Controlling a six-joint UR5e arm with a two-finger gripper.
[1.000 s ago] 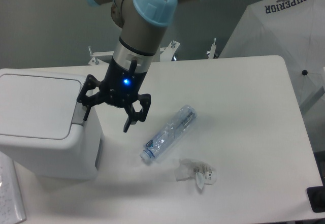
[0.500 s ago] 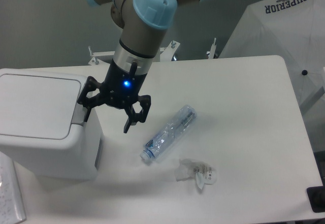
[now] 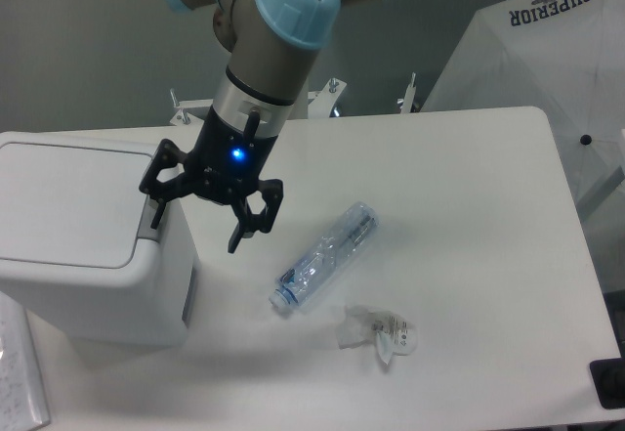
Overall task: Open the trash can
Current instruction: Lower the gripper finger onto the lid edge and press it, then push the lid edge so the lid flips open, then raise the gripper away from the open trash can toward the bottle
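Note:
The trash can [image 3: 88,255] is a large boxy white bin at the left of the table, its flat white lid [image 3: 68,201] down. Its grey push tab [image 3: 148,218] sits at the lid's right edge. My gripper [image 3: 193,224] hangs open at the can's right side. One black finger [image 3: 154,204] is over the grey tab, the other finger [image 3: 241,233] is over the table to the right. Nothing is held. Whether the finger touches the tab I cannot tell.
A clear plastic bottle [image 3: 327,255] lies on the white table [image 3: 469,255] right of the gripper. A crumpled clear wrapper [image 3: 379,331] lies below it. A white sheet marked SUPERIOR [image 3: 547,50] is at the far right. Metal clamps [image 3: 332,94] stand at the table's back edge.
The gripper has shifted slightly left and up, bringing its left finger over the grey tab. The lid and bottle have not moved.

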